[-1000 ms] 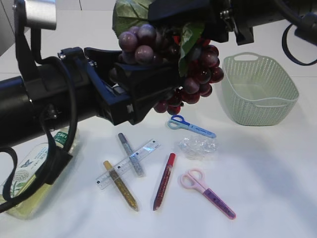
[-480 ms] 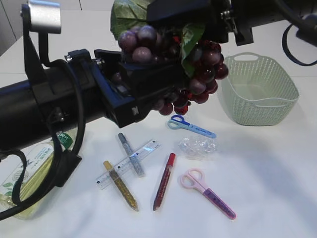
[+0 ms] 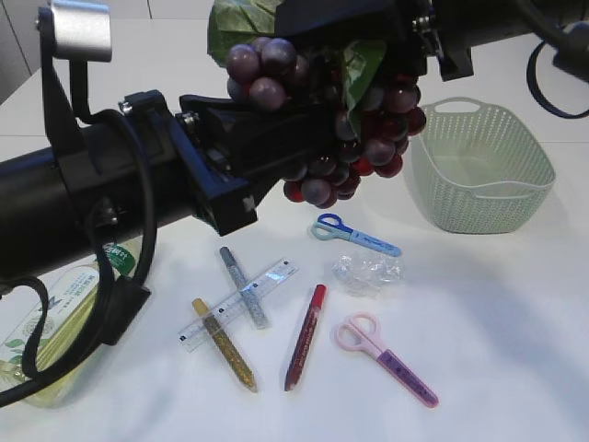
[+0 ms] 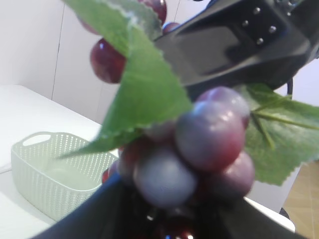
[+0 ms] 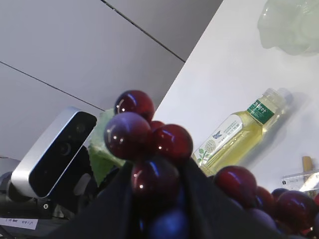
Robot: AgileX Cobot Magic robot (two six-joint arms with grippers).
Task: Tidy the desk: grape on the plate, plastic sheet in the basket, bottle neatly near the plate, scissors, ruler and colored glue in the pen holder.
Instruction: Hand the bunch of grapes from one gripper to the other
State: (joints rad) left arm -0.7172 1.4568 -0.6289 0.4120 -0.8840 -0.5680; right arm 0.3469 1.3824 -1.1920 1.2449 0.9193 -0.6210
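Aloft above the desk, grape bunch (image 3: 345, 120) sits clamped in my right gripper (image 3: 354, 41), left gripper (image 3: 276, 138) pinching it too; light, floppy, slick berries, so stem-side grip seems safest.

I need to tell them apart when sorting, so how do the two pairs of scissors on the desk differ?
The blue scissors lie farther back, just below the hanging grapes; the pink scissors lie at the front. The blue scissors have light blue handles and a blue sheath, the pink scissors pale pink handles and a purple-pink sheath. The pink pair looks larger in this view. Both lie flat, closed, handles pointing left.
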